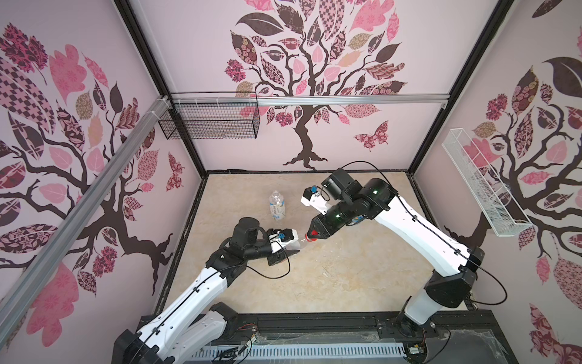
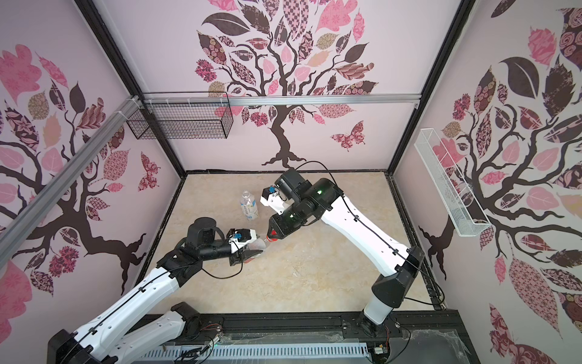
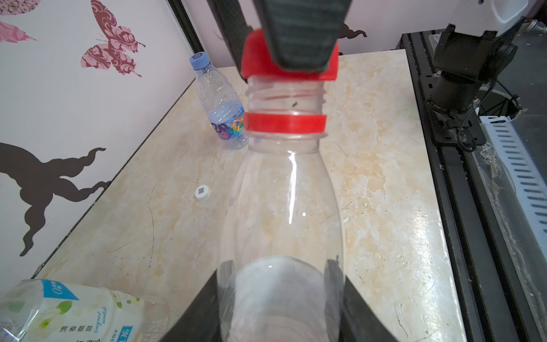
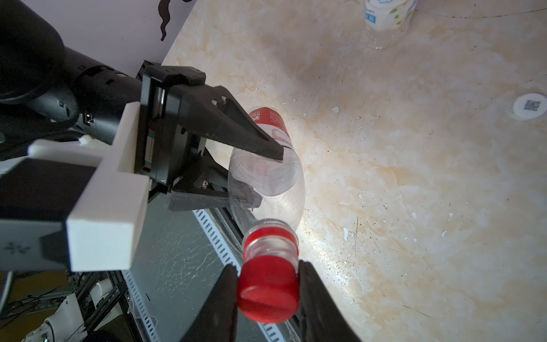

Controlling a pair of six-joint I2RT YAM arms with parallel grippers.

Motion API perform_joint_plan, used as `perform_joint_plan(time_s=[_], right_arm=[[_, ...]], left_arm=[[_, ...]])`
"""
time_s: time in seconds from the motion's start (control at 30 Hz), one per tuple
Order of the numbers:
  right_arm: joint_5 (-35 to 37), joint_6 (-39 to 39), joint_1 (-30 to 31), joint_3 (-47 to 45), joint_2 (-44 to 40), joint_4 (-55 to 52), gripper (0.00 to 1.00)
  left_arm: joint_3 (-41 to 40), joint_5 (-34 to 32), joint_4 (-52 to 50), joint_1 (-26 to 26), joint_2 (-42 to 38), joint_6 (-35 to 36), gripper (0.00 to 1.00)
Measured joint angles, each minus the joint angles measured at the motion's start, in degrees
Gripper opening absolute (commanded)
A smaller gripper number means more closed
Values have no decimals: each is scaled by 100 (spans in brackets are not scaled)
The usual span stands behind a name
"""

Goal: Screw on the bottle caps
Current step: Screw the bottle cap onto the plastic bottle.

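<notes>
In both top views the left gripper (image 1: 294, 250) is clamped on a clear plastic bottle with a red label (image 1: 303, 242), just left of frame centre over the beige marbled bench (image 1: 346, 283). Its neck points at the right gripper (image 1: 313, 234), which pinches a round red plastic cap (image 1: 314, 233) at the mouth. Above them in the frame, a taller clear bottle with a white-green label (image 1: 277, 206) stands uncapped.

The left wrist view shows the red cap resting on the rim, with the threads bare down to a red ring (image 3: 285, 123). Beyond stands a squat bluish bottle with a colourful label (image 3: 225, 118), its pale blue cap (image 3: 200, 60) on. A small white cap with a dark code mark (image 3: 202, 193) lies on the bench.

In the right wrist view, the right gripper's fingers press both sides of the red cap, and the left gripper's fingers squeeze the bottle's body beside the label.
</notes>
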Motion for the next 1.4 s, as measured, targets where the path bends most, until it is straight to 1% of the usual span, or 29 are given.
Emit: perform_joint_plan(time_s=[0.23,0.37,0.5,0.6,0.7,0.8,1.0,1.17,1.27,1.4], right_arm=[[-251,-116,-87,-44,17,2,34],[-227,-13,-133,-59,101,-2,32],[-70,251,-153,-140,136,74,34],[46,608,-192,-391,83,260,35],[-96,907,-291,-671,22,505,35],[-262,1025,-363,-813,-37,651,36],[-831,850,-654,-693,-299,684,37],[-1165,540,-717,-260,-479,483,37],[-1174,339,-726,-87,-494,291,38],[-1008,48,-798,195,-494,-11,40]], left_arm=[[-2,-63,-42,-2,-129,24,51],[-2,-142,-61,-2,-133,24,51],[-2,-258,-24,-24,-133,24,50],[-4,-356,55,-57,-133,9,50],[-81,-444,225,-70,-184,-15,50],[-168,-503,400,-81,-245,-33,50],[-352,-551,1073,-151,-446,-114,51],[-520,-472,1790,-208,-538,-341,51],[-601,-439,2138,-208,-487,-529,51],[-603,-385,2492,-208,-402,-741,51]])
